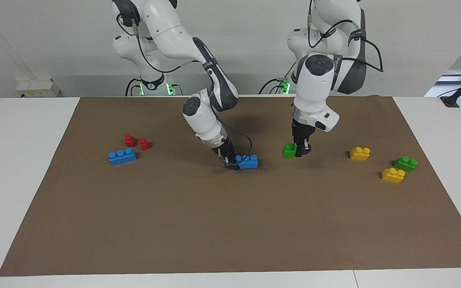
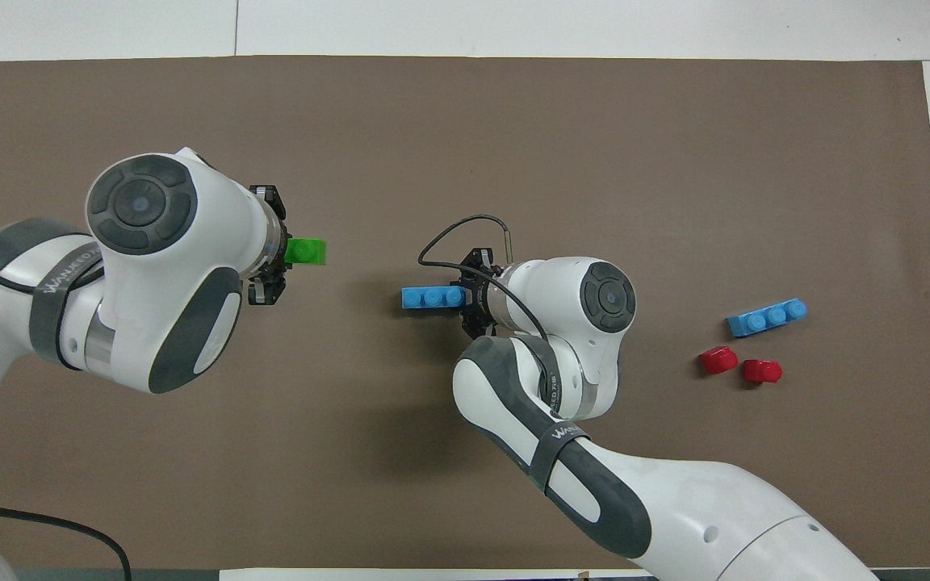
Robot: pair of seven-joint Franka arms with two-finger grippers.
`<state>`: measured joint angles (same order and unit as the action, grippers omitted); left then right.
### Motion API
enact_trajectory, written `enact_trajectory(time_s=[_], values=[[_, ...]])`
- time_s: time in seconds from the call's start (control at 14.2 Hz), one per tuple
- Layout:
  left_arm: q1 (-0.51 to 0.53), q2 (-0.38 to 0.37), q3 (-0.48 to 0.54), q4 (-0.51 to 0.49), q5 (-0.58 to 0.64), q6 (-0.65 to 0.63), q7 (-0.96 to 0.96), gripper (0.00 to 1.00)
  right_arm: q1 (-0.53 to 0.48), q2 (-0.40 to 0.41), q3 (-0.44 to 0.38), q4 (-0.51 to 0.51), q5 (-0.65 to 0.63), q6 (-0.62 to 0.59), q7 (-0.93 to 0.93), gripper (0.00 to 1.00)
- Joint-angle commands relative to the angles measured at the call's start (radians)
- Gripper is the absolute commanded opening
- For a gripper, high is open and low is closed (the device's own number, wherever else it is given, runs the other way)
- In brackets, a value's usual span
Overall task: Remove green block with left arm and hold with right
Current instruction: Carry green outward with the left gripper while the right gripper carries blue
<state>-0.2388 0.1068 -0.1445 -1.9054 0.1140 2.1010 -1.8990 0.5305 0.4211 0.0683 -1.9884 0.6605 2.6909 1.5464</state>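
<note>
Step in hand, as I judge it: pull-apart looks done, the green block is off the blue brick.

Left arm is raised near the middle of the mat [image 1: 230, 224]. Left gripper [image 1: 299, 151] clamps the green block [image 1: 289, 150] by one end; the rest of the block sticks out toward the blue brick, clear of it. The block is well above the mat.

Right arm leans in low. Right gripper [image 1: 230, 162] pinches the blue brick [image 1: 249, 161] at its end, brick lying flat on the mat.

To do it well: right keeps the brick pinned and level, no twist. Left lifts the block straight up and away toward its own end of the table. The grip is only on the block's end, so a fast swing could lever it out of the jaws. Go slow.

Surface: brown mat on a white table [image 1: 22, 168], flat, matte, likely decent friction, brick should not skid much.

Rest, all placed from the blue brick:
- second blue brick [image 1: 122, 156], well apart toward the right arm's end
- two red pieces [image 1: 136, 142] just beside that one, nearer the robots
- two yellow bricks [image 1: 360, 153] and a second green brick [image 1: 405, 163], well apart toward the left arm's end

Room: plain white wall, cables at the arm bases.
</note>
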Motion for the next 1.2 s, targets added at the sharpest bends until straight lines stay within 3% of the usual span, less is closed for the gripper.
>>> enact_trajectory(time_s=[0.0,0.28,0.63,0.84,1.13], values=[[0.079,-0.004,-0.006,0.002,-0.043,-0.022,0.246,0.0,-0.055,-0.004,-0.001,0.011,0.011,-0.02,-0.077,0.0],[0.197,-0.006,-0.006,-0.023,-0.082,-0.006,0.556,0.0,-0.222,-0.074,-0.007,0.058,0.001,-0.28,-0.207,0.0],[0.289,0.051,-0.003,-0.06,-0.082,0.132,0.69,0.0,-0.464,-0.099,-0.005,0.183,-0.153,-0.601,-0.339,0.0],[0.342,0.073,-0.001,-0.081,-0.082,0.169,0.785,0.0,-0.611,-0.1,-0.004,0.175,-0.157,-0.654,-0.469,0.0],[0.363,0.126,0.0,-0.116,-0.08,0.28,0.816,0.0,-0.696,-0.096,-0.005,0.135,-0.157,-0.657,-0.511,0.0]])
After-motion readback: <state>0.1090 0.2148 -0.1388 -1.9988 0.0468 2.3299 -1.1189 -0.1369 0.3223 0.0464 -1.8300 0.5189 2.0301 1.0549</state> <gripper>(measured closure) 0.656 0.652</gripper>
